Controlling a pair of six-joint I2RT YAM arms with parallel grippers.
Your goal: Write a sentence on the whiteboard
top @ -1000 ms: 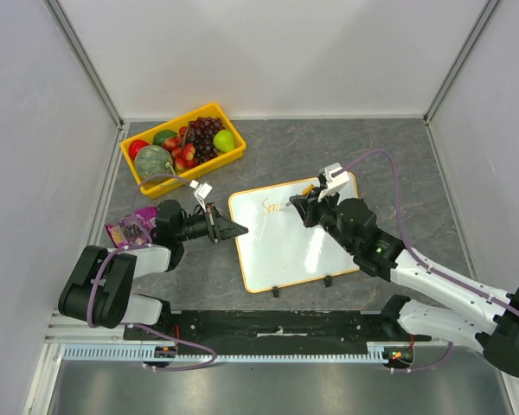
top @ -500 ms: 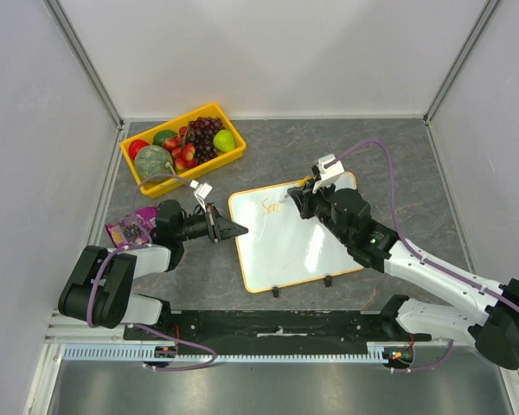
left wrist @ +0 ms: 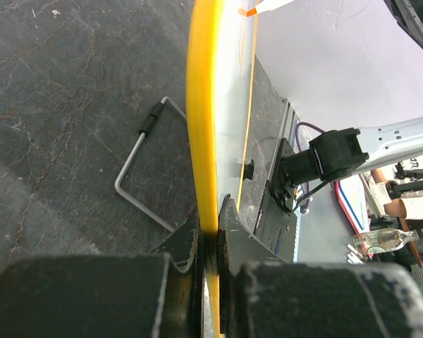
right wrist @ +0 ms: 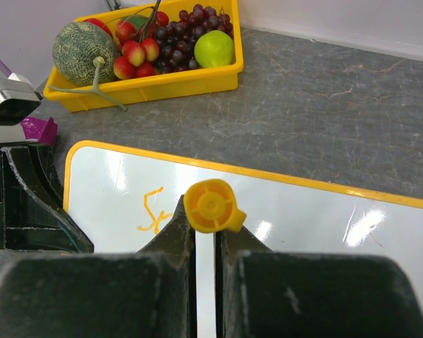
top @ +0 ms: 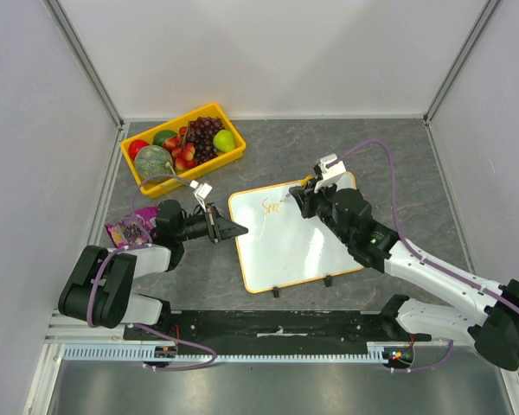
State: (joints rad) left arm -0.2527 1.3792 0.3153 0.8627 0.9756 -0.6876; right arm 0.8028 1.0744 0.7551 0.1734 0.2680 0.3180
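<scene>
Over the last second my right gripper [top: 296,201] has slid a little toward the top edge of the board [top: 285,251], while the left arm hasn't moved. Only the first couple of letters show, so I judge the sentence barely begun, with the marker [right wrist: 210,205] still to carry on the first word. The right jaws are clamped on that marker, its yellow end facing the wrist camera. The right arm stretches diagonally from its base across the board's right half. The left arm lies low, its gripper [top: 233,231] pinched on the board's left rim. The board stands propped at a slant mid-table, just this side of the crate [top: 183,147].
</scene>
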